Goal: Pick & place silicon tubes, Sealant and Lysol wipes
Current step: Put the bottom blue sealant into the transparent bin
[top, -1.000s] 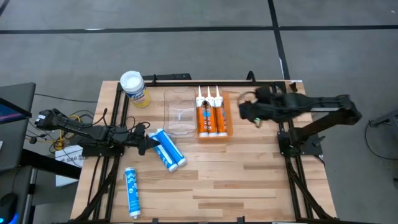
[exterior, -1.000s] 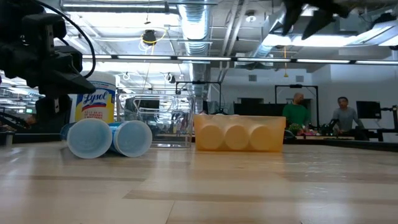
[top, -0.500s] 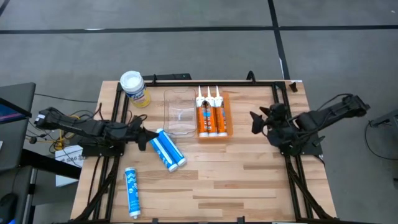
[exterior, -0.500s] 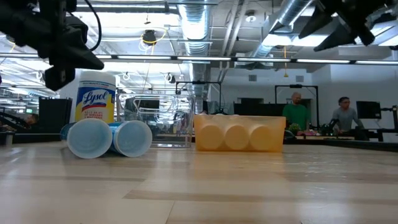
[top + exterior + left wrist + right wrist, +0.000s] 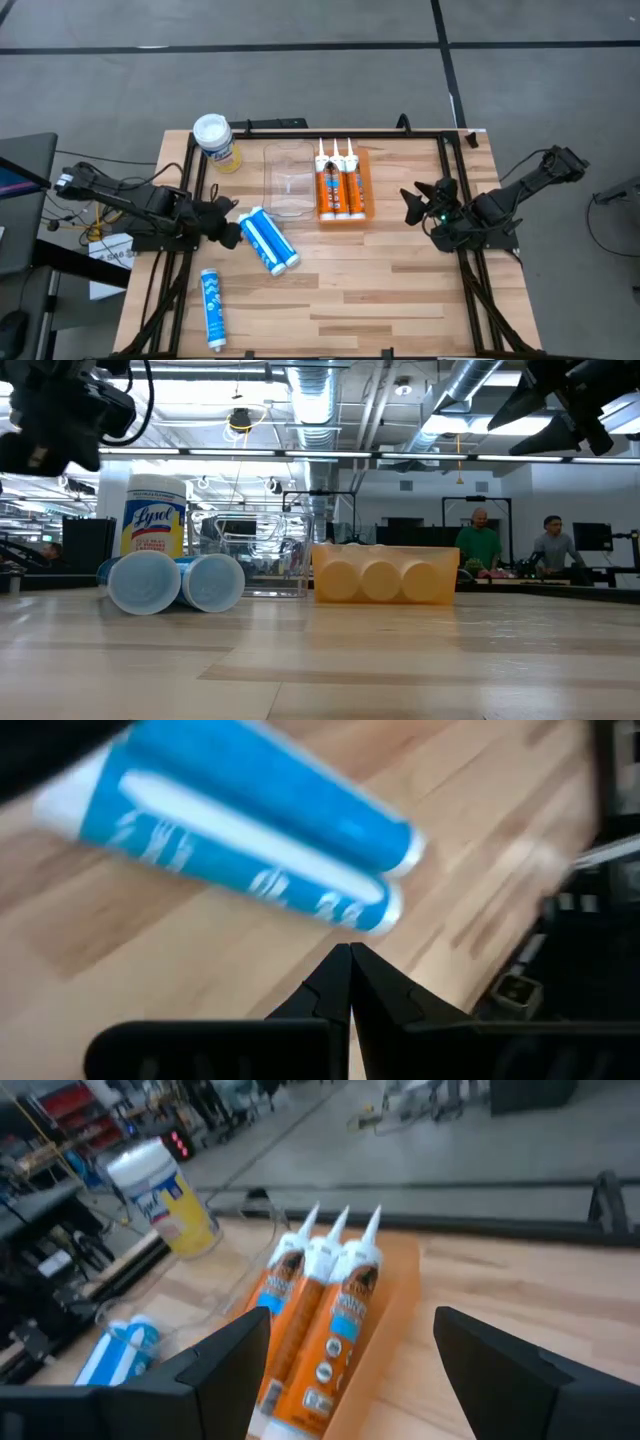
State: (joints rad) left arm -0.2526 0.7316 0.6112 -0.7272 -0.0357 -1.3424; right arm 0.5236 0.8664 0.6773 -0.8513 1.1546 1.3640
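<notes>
Both arms matte black, slender jointed links. Left arm (image 5: pixel 130 200): loose black cable loops at wrist. Right gripper (image 5: pixel 350 1370): broad, flat, black tapered fingers (image 5: pixel 225 1365).

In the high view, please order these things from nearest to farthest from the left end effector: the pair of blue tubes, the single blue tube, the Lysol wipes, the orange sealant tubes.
From the left end effector:
1. Pair of blue tubes, right beside it, toward the table's middle.
2. Single blue tube, near the front left corner.
3. Lysol wipes, at the back left corner; farther off than the single tube.
4. Orange sealant tubes, in the tray at back centre.
</notes>
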